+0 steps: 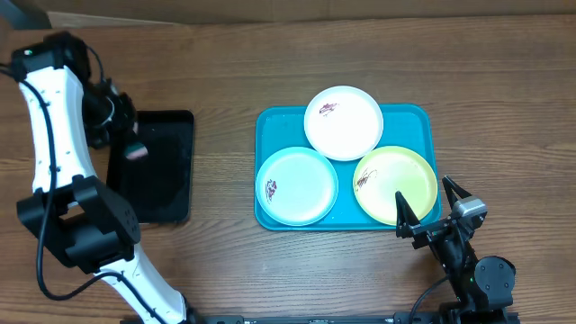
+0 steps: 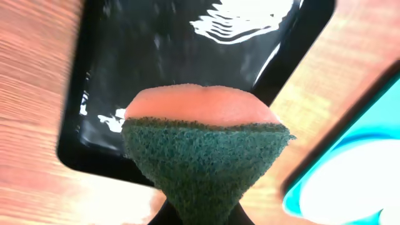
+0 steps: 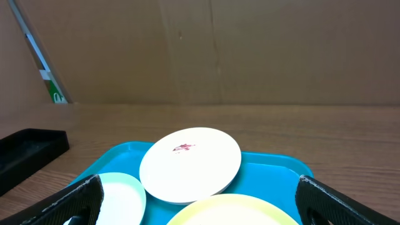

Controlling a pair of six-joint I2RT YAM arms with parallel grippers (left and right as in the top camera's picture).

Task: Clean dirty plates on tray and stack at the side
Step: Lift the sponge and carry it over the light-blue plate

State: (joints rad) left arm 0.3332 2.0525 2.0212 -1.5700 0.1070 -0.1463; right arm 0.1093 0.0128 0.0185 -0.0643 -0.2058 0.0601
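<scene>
Three plates lie on the turquoise tray (image 1: 279, 126): a white plate (image 1: 343, 122) at the back, a pale blue plate (image 1: 297, 184) front left and a yellow-green plate (image 1: 394, 184) front right, each with a small dark-red smear. My left gripper (image 1: 135, 151) hangs over the black tray (image 1: 162, 180), shut on a sponge (image 2: 203, 150) with a green scouring face and an orange back. My right gripper (image 1: 432, 211) stands open at the tray's front right corner, its fingers either side of the yellow-green plate's near edge (image 3: 231, 211), with the white plate (image 3: 190, 164) beyond.
The black tray (image 2: 156, 50) is glossy and lies left of the turquoise tray (image 2: 387, 106), with a strip of bare wood between them. A brown wall (image 3: 250, 50) rises behind the table. Wooden tabletop (image 1: 225, 270) surrounds both trays.
</scene>
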